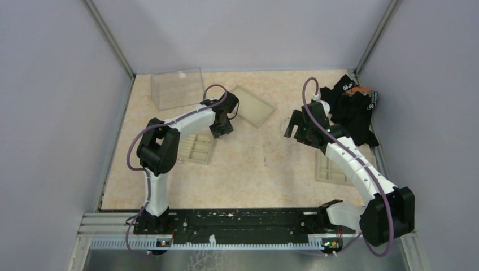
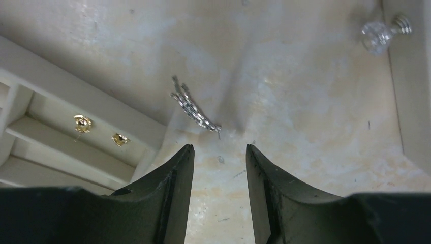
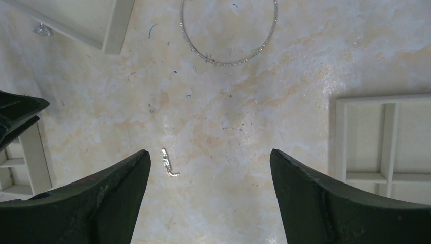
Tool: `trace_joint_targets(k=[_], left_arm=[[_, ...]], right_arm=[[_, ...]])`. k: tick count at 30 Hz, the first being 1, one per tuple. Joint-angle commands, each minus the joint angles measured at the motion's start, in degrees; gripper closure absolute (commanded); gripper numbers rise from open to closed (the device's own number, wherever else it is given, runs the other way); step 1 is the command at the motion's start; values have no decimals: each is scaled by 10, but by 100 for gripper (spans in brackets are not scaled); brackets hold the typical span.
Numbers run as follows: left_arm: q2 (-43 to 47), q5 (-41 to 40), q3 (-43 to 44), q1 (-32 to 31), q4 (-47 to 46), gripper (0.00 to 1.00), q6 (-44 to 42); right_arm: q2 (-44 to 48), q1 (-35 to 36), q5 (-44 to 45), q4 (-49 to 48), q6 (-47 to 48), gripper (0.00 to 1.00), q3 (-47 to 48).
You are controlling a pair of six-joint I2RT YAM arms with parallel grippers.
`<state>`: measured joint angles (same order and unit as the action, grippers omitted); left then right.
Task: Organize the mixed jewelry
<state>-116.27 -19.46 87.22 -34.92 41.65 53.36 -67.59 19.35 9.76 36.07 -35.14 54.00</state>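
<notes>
From above, the left pincer (image 1: 222,124) and the right pincer (image 1: 294,125) are over the table (image 1: 254,169), well apart.

Left wrist: the left pincer is a little open, and a short silver chain (image 2: 194,109) lies just ahead of its tips.

Right wrist: the right pincer is wide open. A small silver piece (image 3: 169,163) lies between its fingers, and the thin loop (image 3: 228,38) is further ahead.

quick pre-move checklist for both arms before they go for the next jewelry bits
1. Left pincer open and empty: ok.
2. Silver chain piece lies ahead of it: ok, slightly off centre.
3. Chain piece free of the tray wall: cannot tell, it lies very close.
4. Right pincer open and empty: ok.
5. Small silver piece centred in its opening: not ok, it sits toward one side.
6. Silver loop out of the right pincer's way: ok, it lies farther ahead.
</notes>
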Motion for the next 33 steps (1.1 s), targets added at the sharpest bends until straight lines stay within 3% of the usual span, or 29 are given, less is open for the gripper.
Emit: trace_joint_targets(k=[1,8,16,21,27,33], left_arm=[[-12,-10,8,25,13,51,55],[-32,-9,21,39,4,52,45],[-50,8,24,39,10,62,44],[-55,21,14,39,-2,75,35],[-54,48,18,21,-24,100,-27],[-42,112,-11,-13,-52,100,-107]], right_arm=[[15,0,0,-5,-2,13,21],[14,0,-2,-5,-2,13,20],[12,0,-1,-6,-4,13,19],[12,0,-2,-8,-7,13,18],[12,0,15,3,-8,13,25],[31,-5,70,41,-6,10,31]])
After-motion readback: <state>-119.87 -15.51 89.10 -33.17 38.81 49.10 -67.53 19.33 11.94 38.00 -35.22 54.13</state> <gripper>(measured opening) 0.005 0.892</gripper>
